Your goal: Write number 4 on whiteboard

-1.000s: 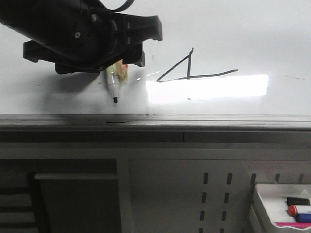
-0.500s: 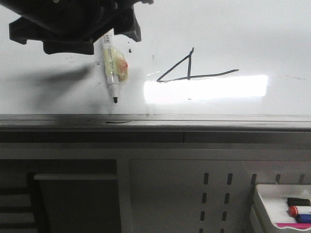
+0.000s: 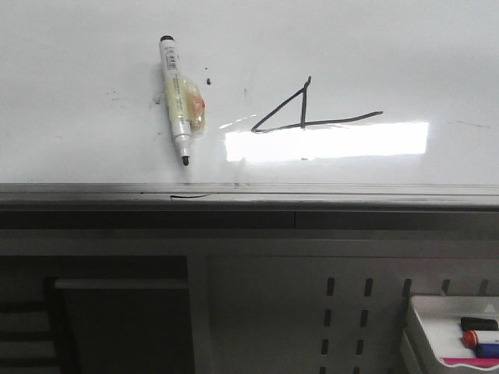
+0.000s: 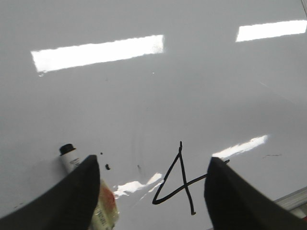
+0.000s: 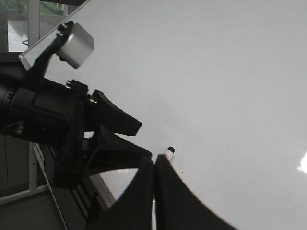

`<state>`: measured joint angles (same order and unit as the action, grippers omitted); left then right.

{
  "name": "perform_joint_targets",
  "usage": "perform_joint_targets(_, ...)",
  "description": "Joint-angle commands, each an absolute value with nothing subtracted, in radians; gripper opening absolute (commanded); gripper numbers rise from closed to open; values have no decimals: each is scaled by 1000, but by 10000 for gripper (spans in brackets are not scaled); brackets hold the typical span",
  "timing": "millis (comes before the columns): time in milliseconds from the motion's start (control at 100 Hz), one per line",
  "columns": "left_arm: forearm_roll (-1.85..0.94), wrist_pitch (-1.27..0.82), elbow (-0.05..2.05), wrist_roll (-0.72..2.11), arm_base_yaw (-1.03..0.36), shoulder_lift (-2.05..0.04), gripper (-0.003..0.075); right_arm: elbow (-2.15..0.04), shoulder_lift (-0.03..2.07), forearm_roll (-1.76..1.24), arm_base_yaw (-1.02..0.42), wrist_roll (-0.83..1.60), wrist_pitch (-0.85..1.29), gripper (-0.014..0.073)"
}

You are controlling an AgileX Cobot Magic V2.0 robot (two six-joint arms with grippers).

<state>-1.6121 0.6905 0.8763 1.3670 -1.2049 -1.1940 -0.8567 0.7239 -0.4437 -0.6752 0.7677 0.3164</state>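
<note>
Gloss and glare cover most of what I see: the whiteboard [image 3: 374,47] is a broad, flat white sheet with a grey metal rim along its near edge, and a bright rectangular reflection sits low on it. Faint dark specks and smudges dot the surface.

Thin black ink forms the number 4 [image 3: 302,109] in the board's middle, just above the glare: a slanted triangle crossed by a vertical stroke, its horizontal stroke trailing long toward the right. From my left wrist the figure [image 4: 178,181] appears between my two dark fingers.

My left claw [image 4: 151,191] stands wide open and holds nothing; only the rounded inner faces of its fingers show, cut off by the picture's edge. My right claw [image 5: 154,191] has its two dark fingers pressed together, closed, with nothing between them that I can make out.

Left of the figure lies a marker [image 3: 178,100], a slim white barrel with a black cap end, a black tip toward the rim, and a yellowish translucent wrap with a red spot around its middle. Its print is too small to read.

On the rim below the marker sits a short curved black line [image 3: 189,196].

Low at the right, a small white tray [image 3: 425,327] holds coloured markers, partly cut off.
</note>
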Motion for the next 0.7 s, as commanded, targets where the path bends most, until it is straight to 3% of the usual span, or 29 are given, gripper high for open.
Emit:
perform_joint_targets(0,-1656,817,901,1487,-1272,-1121,323,-873,686,-459,-668,768,262,-63)
perform_joint_targets(150,-1724,1009,888,1538,-1383,-1033,130,-800,600,-459,-668,768,264,-63)
perform_joint_targets(270,-1724,1045,832,1563,-1449,-945,-21,-710,526,-459,-668,768,258,-63)
perform_joint_targets(690,-1721,1034,677,1565,-1562,-718,-20,-524,255,-459,-668,768,157,-64)
